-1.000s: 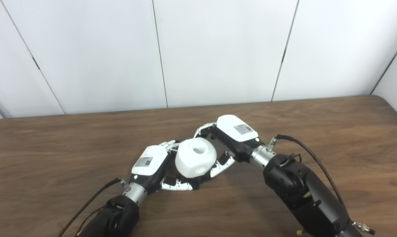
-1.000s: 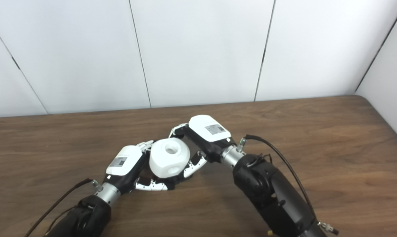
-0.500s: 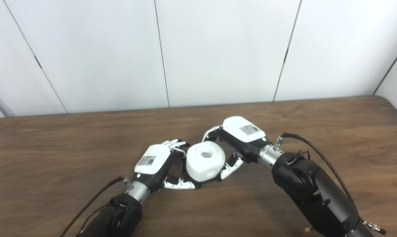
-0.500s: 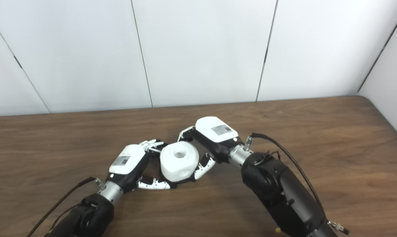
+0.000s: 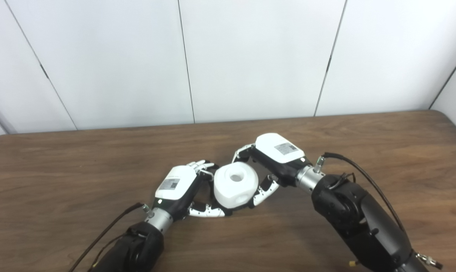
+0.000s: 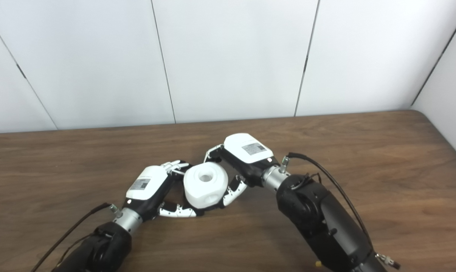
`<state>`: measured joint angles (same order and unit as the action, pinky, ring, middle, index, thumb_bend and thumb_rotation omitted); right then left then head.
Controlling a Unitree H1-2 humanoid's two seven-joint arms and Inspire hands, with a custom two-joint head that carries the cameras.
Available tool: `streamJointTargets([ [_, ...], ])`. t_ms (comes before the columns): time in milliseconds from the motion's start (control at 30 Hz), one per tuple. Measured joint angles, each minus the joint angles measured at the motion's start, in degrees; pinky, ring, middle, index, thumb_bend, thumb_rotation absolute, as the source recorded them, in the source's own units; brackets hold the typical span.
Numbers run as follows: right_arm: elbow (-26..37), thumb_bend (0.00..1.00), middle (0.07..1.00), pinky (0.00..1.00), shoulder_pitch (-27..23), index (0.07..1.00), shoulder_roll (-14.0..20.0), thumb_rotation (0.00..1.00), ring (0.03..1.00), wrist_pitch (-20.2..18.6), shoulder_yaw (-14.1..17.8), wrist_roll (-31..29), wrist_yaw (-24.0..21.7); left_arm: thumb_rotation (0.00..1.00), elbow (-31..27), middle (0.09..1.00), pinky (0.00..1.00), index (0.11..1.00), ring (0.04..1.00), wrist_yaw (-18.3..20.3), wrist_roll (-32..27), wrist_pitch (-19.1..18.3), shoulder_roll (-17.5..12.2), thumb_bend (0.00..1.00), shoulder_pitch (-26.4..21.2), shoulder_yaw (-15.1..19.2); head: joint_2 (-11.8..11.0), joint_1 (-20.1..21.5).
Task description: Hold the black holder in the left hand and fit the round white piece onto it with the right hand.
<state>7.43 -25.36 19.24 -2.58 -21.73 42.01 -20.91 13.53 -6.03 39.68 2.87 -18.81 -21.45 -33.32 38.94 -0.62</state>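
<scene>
One round white piece (image 5: 235, 185) gripped between left hand (image 5: 179, 187), right hand (image 5: 275, 155).

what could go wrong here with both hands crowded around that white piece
The black holder is almost wholly hidden under the round white piece, so a bad seating could go unnoticed. The left hand and right hand fingers nearly meet beneath the piece, so they might collide or pinch. The assembly sits low over the table; pushing down could jam the fingers against the wood.
</scene>
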Motion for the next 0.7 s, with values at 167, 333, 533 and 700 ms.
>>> streamJointTargets([
  [167,0.1,0.83,0.733,0.6,0.1,0.852,0.0,0.29,0.694,-0.3,-0.1,-0.1,-2.6,0.06,0.0,0.851,0.91,0.485,0.909,0.0,0.0,0.0,0.0,0.52,0.0,0.0,-0.1,0.1],
  [333,0.1,0.84,0.746,0.59,0.1,0.86,0.0,0.27,0.694,-0.3,-0.1,0.0,-3.4,0.06,0.0,0.848,0.91,0.485,0.909,0.0,0.0,-0.1,0.1,0.52,0.0,0.0,0.1,0.0],
  [533,0.1,0.85,0.761,0.6,0.2,0.881,0.0,0.27,0.702,-0.3,-0.1,0.4,-3.5,0.06,0.0,0.848,0.91,0.484,0.904,0.0,0.0,-0.1,0.1,0.52,0.0,0.0,0.2,0.0],
  [700,0.1,0.85,0.761,0.58,0.3,0.904,-0.1,0.26,0.694,-0.3,0.0,0.8,-3.5,0.06,0.0,0.843,0.9,0.485,0.899,0.0,0.1,-0.1,0.1,0.52,0.0,-0.1,0.3,0.1],
])
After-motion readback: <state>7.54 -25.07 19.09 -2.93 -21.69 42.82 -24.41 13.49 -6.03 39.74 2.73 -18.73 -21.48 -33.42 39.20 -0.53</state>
